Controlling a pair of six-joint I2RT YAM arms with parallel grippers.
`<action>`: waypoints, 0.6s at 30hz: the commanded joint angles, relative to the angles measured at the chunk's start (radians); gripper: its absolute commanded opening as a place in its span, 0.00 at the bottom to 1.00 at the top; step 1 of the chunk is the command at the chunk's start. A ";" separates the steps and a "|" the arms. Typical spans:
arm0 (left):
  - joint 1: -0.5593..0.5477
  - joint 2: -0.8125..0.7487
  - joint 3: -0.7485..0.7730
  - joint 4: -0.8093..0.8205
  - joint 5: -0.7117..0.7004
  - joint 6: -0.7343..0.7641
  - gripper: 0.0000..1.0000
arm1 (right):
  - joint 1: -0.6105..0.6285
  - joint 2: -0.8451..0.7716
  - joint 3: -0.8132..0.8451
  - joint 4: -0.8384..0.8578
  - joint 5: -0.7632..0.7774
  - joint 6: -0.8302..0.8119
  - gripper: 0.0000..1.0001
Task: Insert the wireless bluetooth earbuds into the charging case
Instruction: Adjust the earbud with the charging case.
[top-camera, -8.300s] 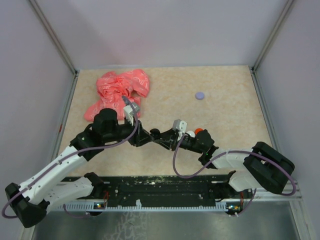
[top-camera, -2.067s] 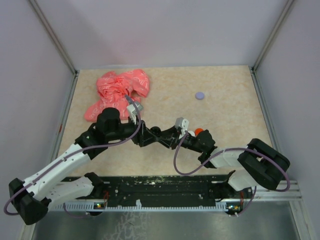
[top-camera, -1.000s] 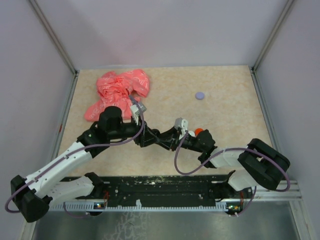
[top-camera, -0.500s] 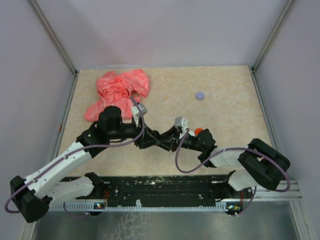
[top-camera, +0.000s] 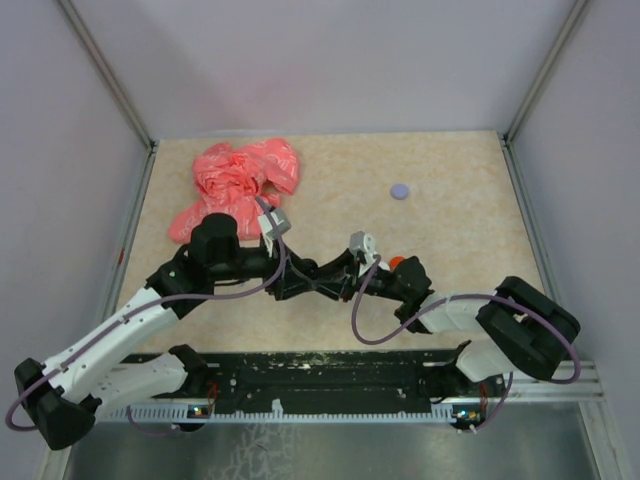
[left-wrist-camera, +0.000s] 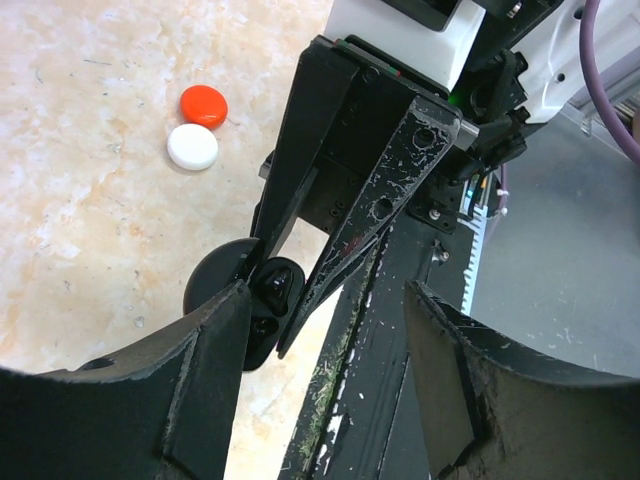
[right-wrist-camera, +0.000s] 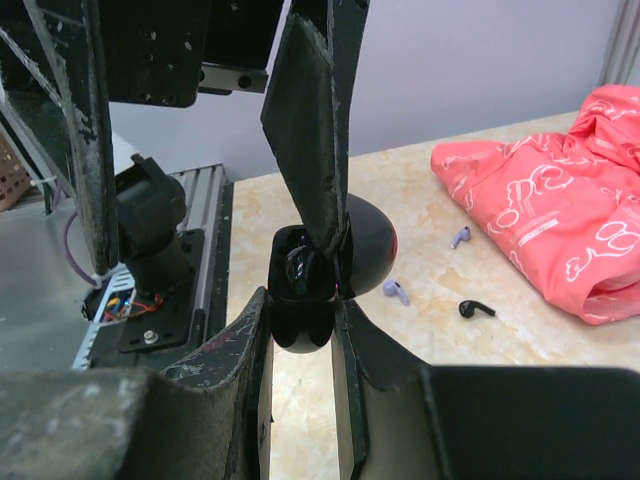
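- We see the right gripper (right-wrist-camera: 302, 325) closed tight on the black charging case (right-wrist-camera: 298, 300). It holds the case above the middle of the worktop (top-camera: 450, 170), toward the near edge.
- The case stands upright with its long axis vertical and its mouth facing up. Its round lid (right-wrist-camera: 370, 240) is swung back behind.
- A glossy black shape sits in the well, too dark for us to name.
- The left gripper (left-wrist-camera: 325, 300) is spread wide, and one of its fingers (right-wrist-camera: 315, 130) reaches down to the mouth. We cannot tell whether it touches.
- Loose earbuds lie toward the far left corner. Two are pale purple earbuds (right-wrist-camera: 396, 291) (right-wrist-camera: 460, 237), too small to read.
- One black earbud (right-wrist-camera: 476, 309) lies flat, its stem running across the right wrist view.
- From above, the arms hide the case and these earbuds.
- A pink cloth (top-camera: 238, 185) fills the far left corner. A red disc (left-wrist-camera: 203, 104) and a white disc (left-wrist-camera: 192, 146) touch.
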 joint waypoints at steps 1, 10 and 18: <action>0.000 -0.036 0.028 -0.019 -0.071 0.015 0.69 | 0.000 -0.013 0.047 0.087 -0.003 -0.037 0.00; -0.001 -0.071 -0.023 0.065 -0.158 -0.058 0.69 | -0.001 0.010 0.052 0.083 0.026 -0.071 0.00; -0.001 -0.216 -0.071 0.066 -0.271 -0.091 0.71 | -0.003 0.034 0.055 0.028 0.099 -0.155 0.00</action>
